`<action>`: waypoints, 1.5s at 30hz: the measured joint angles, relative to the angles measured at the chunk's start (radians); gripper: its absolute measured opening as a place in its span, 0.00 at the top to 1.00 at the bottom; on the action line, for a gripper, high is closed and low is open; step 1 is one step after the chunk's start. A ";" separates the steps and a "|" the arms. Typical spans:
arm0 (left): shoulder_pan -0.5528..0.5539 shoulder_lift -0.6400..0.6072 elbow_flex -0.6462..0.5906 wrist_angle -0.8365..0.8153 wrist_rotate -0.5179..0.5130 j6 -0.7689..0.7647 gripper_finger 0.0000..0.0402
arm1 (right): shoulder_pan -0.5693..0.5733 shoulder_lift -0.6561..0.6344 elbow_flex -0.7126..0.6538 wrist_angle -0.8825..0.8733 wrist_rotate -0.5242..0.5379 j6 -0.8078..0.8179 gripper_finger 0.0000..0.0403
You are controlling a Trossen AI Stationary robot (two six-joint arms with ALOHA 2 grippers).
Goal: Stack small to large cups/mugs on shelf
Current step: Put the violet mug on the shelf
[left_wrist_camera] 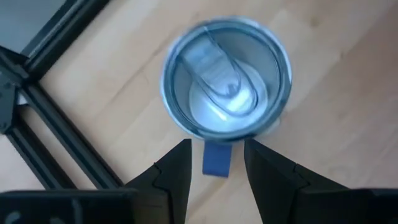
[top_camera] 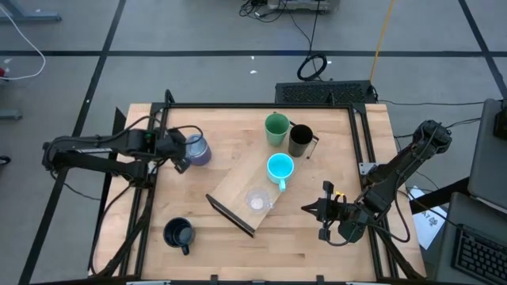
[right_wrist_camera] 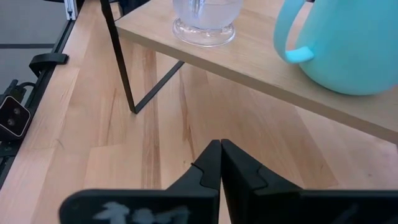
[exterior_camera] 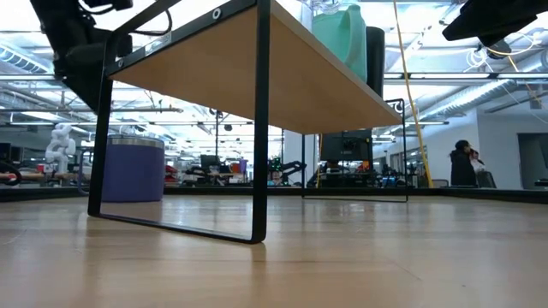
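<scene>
The shelf (top_camera: 238, 190) stands slantwise mid-table. The cyan mug (top_camera: 280, 168) and the tiny clear cup (top_camera: 257, 201) stand on it. The green cup (top_camera: 276, 129) and the tall black mug (top_camera: 300, 140) are at its far end. The purplish-grey mug (top_camera: 198, 150) stands on the table left of the shelf. The squat black mug (top_camera: 180, 233) stands at the near left. My left gripper (left_wrist_camera: 217, 146) is open, pointing down, with a finger on either side of the purplish-grey mug's blue handle (left_wrist_camera: 216, 160), apart from it. My right gripper (right_wrist_camera: 221, 147) is shut and empty, right of the shelf.
Black frame rails (top_camera: 360, 142) run along the table's left, right and far edges. The shelf's near bracket (exterior_camera: 257, 128) stands on the tabletop. Bare wood lies between the shelf and my right gripper (top_camera: 315, 210). A person (exterior_camera: 467, 162) stands far off in the room.
</scene>
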 joint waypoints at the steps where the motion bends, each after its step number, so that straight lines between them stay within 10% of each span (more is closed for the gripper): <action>1: -0.003 0.000 -0.008 0.001 0.006 0.017 0.63 | 0.000 0.000 0.000 0.000 0.000 0.000 1.00; 18: -0.118 -0.024 -0.077 0.035 -0.007 -0.132 0.40 | 0.035 0.000 0.000 -0.005 0.000 0.003 1.00; 45: 0.187 0.169 -0.078 0.033 0.147 0.006 0.42 | 0.061 0.000 0.000 0.001 0.000 -0.019 1.00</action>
